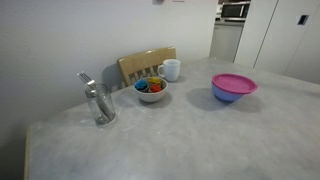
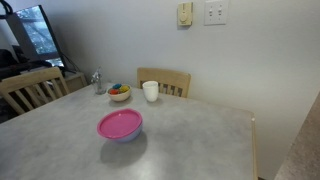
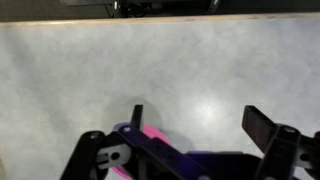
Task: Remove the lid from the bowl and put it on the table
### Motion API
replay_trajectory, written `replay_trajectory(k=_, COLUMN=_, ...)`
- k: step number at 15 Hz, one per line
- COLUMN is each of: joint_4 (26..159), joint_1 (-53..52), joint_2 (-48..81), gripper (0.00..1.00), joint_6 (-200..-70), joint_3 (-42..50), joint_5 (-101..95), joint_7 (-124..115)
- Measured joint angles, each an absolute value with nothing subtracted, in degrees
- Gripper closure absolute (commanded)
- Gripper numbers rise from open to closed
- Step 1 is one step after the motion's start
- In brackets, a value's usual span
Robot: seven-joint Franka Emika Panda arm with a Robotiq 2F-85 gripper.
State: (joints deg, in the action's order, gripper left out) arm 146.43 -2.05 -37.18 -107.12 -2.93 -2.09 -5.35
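Operating remotely, I see my gripper (image 3: 200, 125) above the light grey speckled stone-look counter (image 3: 90, 70), jaws spread wide, gripping nothing; the flat round bright pink plastic lid (image 1: 234, 82) sits on the periwinkle blue rounded plastic bowl (image 1: 233, 95); in the wrist view only a pink sliver shows beside one finger (image 3: 137, 115), off the gripper's centre; re-centring looks necessary.
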Motion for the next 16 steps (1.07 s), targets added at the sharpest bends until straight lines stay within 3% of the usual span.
replay_trajectory(k=9, joint_4=146.79, joint_1=-3.63, joint_2=-25.31, gripper=0.00, joint_6=-125.09, joint_3=4.52, joint_5=4.48, joint_7=12.80)
replay_trajectory(k=16, joint_4=146.85, joint_1=-4.74, joint_2=-24.33, gripper=0.00, joint_6=-126.43, joint_3=5.54, joint_5=6.77, joint_7=16.71)
